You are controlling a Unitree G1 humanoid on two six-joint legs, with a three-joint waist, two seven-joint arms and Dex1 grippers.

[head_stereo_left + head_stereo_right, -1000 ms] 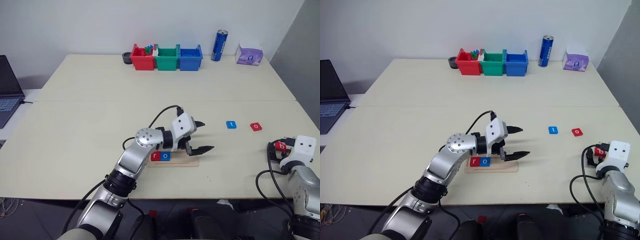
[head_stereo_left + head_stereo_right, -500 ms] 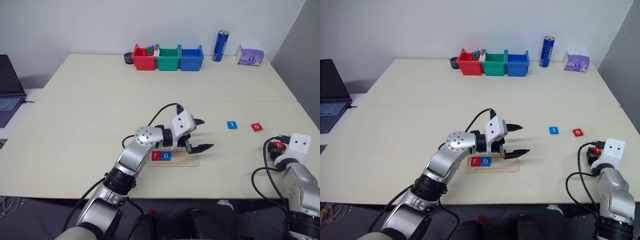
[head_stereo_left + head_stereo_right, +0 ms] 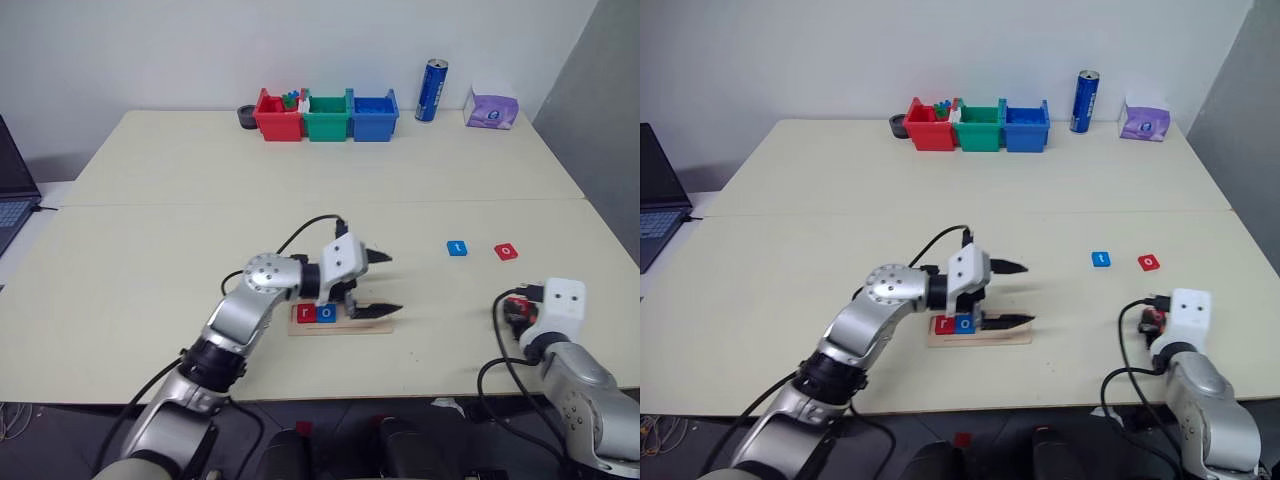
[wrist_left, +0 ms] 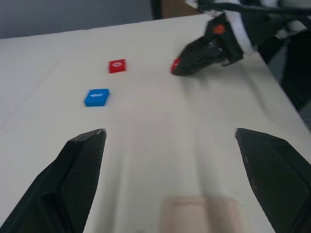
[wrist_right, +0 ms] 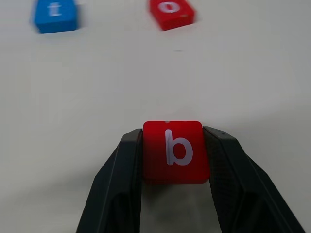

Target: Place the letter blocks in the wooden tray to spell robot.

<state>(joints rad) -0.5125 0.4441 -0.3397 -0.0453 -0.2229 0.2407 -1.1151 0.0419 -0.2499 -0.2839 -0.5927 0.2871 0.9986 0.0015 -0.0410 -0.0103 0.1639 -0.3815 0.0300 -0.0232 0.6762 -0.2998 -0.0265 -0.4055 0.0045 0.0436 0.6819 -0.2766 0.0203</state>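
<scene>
My right jaws [image 5: 176,145] pinch the red b block [image 5: 175,150], next for the wooden tray [image 3: 980,334]. My left jaws [image 3: 1012,294] hang spread above that tray, clearing its free slots.

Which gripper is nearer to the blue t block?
Right, though not by much. The left gripper hangs open over the wooden tray, left of the blue t block; the right gripper, holding the red b block, sits nearer the table's front edge.
</scene>
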